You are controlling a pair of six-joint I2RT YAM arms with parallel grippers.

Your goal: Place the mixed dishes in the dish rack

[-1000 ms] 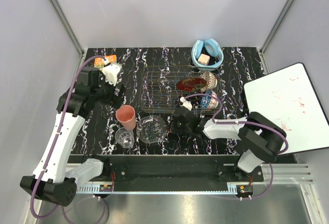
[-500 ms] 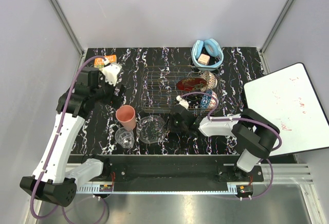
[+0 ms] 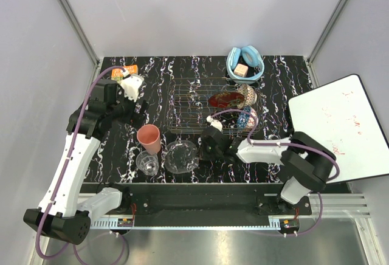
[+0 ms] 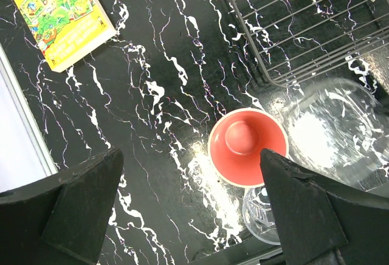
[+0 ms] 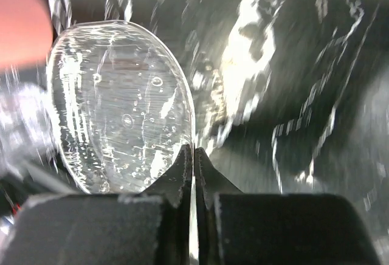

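Note:
My right gripper (image 5: pixel 194 151) is shut, its fingertips pinched on the right rim of the clear glass dish (image 5: pixel 118 107), which lies in front of the dish rack (image 3: pixel 182 84). In the rack's right end are the red floral plate (image 3: pixel 228 99), the beige speckled bowl (image 3: pixel 247 93) and the blue patterned bowl (image 3: pixel 246 119). The salmon-pink cup (image 4: pixel 247 146) stands upright left of the glass dish (image 3: pixel 180 155), with the small glass tumbler (image 4: pixel 264 222) just in front of it. My left gripper (image 4: pixel 194 210) hovers open high above the cup, holding nothing.
Light-blue headphones (image 3: pixel 245 63) lie behind the rack at the back right. An orange-green book (image 4: pixel 64 16) lies at the back left corner. A whiteboard (image 3: pixel 337 125) overhangs the table's right side. The rack's left half (image 4: pixel 292 28) holds no dishes.
The right gripper slid left to the glass dish's rim, opened briefly and shut there. The dish shifted slightly. The left arm has not moved.

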